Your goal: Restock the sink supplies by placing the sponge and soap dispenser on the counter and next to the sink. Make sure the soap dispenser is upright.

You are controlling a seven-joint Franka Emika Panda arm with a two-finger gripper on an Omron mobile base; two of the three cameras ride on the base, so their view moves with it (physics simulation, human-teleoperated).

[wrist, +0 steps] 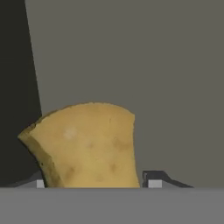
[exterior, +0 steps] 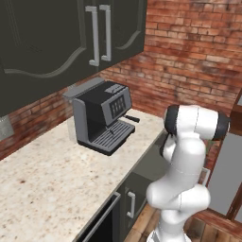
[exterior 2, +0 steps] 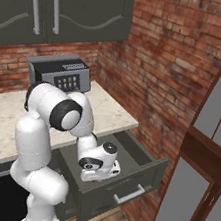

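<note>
— Looking into the hand view, what do you find between the fingertips?

— You have the yellowish-olive soft sponge block (wrist: 85, 146) sitting between the two dark fingertips (wrist: 154, 177) of the tool (wrist: 94, 181), over the flat grey drawer floor (wrist: 144, 65). The tips flank it closely on both sides, but you cannot tell whether they are clamped on it or just beside it.

— And from the base?

— Your right base view shows the hand lowered into the open dark grey drawer (exterior 2: 137, 180) under the pale beige speckled stone tabletop (exterior 2: 107, 114). A black coffee machine (exterior: 104, 118) stands on that tabletop near the red brick wall (exterior 2: 165, 65), below dark upper cabinets (exterior: 56, 33).
</note>
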